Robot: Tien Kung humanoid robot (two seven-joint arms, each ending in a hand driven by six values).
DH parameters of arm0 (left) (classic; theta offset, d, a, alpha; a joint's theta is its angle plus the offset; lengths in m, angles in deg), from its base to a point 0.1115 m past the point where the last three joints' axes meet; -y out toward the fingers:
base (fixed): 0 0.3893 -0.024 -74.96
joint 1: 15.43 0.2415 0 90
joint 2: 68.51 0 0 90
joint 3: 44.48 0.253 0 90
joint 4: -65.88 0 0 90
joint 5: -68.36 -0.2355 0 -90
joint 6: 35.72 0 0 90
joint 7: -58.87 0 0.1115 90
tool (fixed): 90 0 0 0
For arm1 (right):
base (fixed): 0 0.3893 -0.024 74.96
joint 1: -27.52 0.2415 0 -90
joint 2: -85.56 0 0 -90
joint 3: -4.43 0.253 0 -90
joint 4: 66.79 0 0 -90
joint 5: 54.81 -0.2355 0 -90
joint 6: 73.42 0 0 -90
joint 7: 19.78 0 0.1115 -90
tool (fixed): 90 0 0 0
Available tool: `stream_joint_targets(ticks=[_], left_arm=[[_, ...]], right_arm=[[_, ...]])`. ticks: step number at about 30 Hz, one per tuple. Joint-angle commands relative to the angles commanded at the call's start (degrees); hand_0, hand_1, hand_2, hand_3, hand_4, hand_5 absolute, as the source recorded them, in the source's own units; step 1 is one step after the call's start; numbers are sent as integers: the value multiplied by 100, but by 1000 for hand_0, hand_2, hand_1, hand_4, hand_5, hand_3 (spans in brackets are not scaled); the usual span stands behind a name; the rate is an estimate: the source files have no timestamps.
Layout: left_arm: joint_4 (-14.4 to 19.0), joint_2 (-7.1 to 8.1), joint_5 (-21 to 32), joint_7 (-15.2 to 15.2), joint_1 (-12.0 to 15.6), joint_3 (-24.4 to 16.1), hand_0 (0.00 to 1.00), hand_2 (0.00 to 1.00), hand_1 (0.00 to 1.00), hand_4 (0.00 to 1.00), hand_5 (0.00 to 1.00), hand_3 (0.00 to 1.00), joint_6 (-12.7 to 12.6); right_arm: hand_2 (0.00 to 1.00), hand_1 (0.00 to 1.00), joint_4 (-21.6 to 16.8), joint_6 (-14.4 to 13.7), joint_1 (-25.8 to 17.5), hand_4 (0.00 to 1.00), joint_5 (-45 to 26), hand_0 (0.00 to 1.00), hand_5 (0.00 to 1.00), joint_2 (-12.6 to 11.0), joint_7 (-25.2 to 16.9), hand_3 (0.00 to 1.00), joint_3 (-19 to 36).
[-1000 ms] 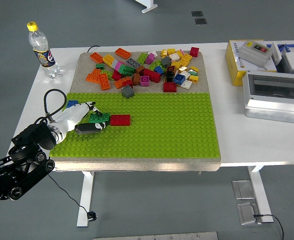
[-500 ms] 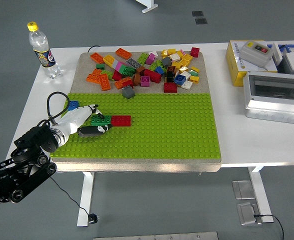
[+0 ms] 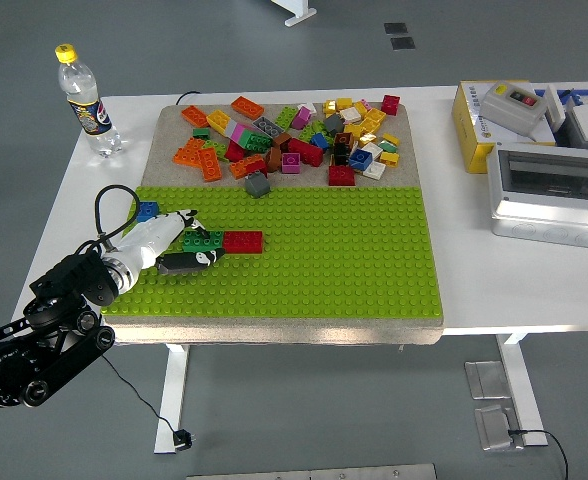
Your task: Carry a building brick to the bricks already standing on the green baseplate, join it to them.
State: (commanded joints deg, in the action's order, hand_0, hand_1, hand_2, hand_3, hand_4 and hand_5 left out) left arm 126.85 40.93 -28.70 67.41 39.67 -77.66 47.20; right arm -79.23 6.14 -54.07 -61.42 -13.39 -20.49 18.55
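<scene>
A green brick [image 3: 205, 240] stands on the green baseplate [image 3: 324, 260], its right end against a red brick [image 3: 242, 241]. My left hand [image 3: 188, 240] reaches in from the lower left and sits at the green brick's left end. Its fingers are spread: one white finger [image 3: 184, 217] lies just behind the brick and the black thumb [image 3: 182, 262] just in front, with small gaps showing. A blue brick [image 3: 148, 210] stands on the plate behind the hand. My right arm is out of view.
Several loose bricks [image 3: 294, 130] lie piled on the tan board behind the baseplate, a grey one [image 3: 257, 185] nearest. A bottle [image 3: 82, 98] stands at the far left. A yellow box [image 3: 489, 115] and a grey enclosure [image 3: 549, 190] sit at the right.
The left hand has shifted slightly forward and right, and its fingers have come off the top of the green brick, which now sits against the red brick. Little change in the last half second.
</scene>
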Motion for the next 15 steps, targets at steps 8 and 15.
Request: stream_joint_targets(ticks=[8,15], left_arm=[[250,73,-25,82,24,-196,998,991,990,761,773,694,67],[808,214,143,79,117,-617,998,972,980,758,765,723,108]], right_arm=[[677,631,-2,-3,5,456,-14,688,769,-8,-4,667,-3],[678,631,-1,-6,-5,457,-28,687,769,-17,-5,668,-31]])
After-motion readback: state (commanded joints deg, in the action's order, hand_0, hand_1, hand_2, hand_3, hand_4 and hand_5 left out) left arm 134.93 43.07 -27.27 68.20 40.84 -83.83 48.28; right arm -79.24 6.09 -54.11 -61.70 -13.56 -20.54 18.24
